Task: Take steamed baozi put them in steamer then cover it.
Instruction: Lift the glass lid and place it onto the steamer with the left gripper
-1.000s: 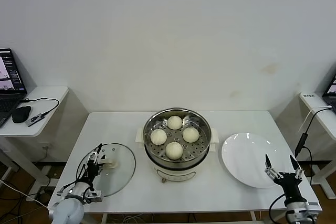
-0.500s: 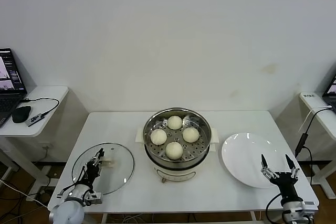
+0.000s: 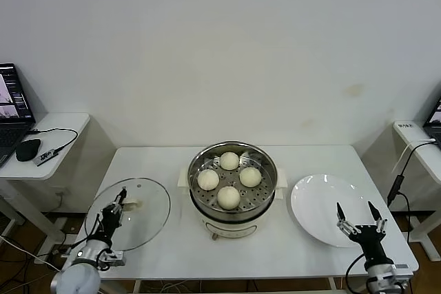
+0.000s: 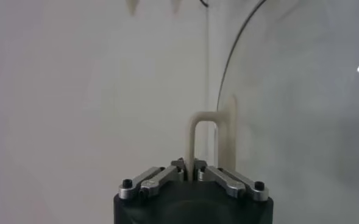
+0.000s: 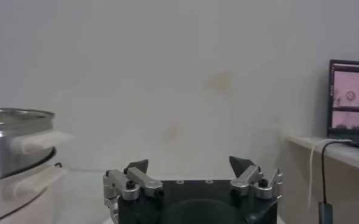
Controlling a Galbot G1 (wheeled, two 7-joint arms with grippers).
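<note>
Several cream-white steamed baozi (image 3: 229,197) sit inside the steel steamer (image 3: 231,225) at the table's middle. The cover (image 3: 143,217), a clear glass lid, hangs tilted above the table's left end. My left gripper (image 3: 121,201) is shut on its cream bar handle (image 3: 131,204). In the left wrist view the gripper (image 4: 190,167) pinches one leg of the handle (image 4: 205,119), with the glass (image 4: 301,122) beyond it. My right gripper (image 3: 358,222) hovers open and empty at the near right corner, and its wrist view shows the same gripper (image 5: 191,164) with the steamer (image 5: 11,140) off to one side.
An empty white plate (image 3: 324,201) lies right of the steamer, just ahead of the right gripper. Side desks with laptops stand left (image 3: 14,105) and right (image 5: 350,91) of the table. A mouse (image 3: 27,149) and cable lie on the left desk.
My left gripper has shut on the cover's handle, lifted the lid off the table and drawn it a little leftward, tilted. The right gripper has shifted slightly leftward.
</note>
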